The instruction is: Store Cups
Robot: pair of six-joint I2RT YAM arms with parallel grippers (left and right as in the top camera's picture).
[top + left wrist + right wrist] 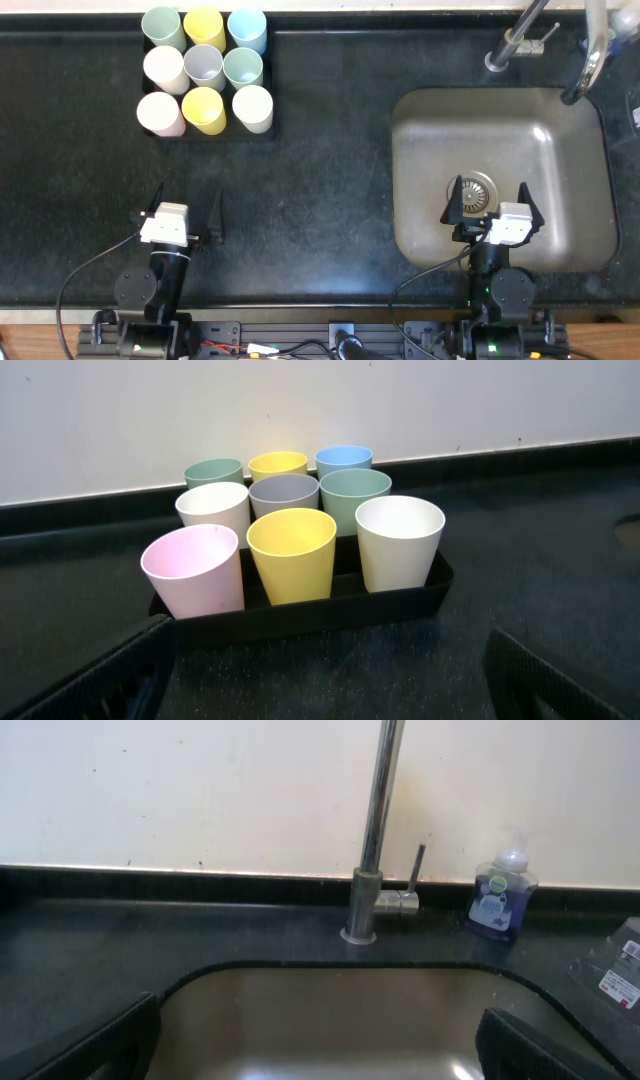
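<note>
Cups (204,70), nine in number, are seen upright in three rows of three inside a black tray (330,610) at the back left corner of the worktop (320,170). Left pincer (188,195) is held wide and empty near the front edge, well apart from the tray. Right pincer (490,185) is likewise spread wide and empty over the sink (560,150), by the drain (478,197).

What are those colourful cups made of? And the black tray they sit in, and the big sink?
The cups look like matte plastic: solid pastel colours, thin even rims, hardly any shine. The black tray seems to be plastic too, dull and smooth, though that is less sure. The sink looks like brushed stainless steel: grey metal with soft, bright reflections.
</note>
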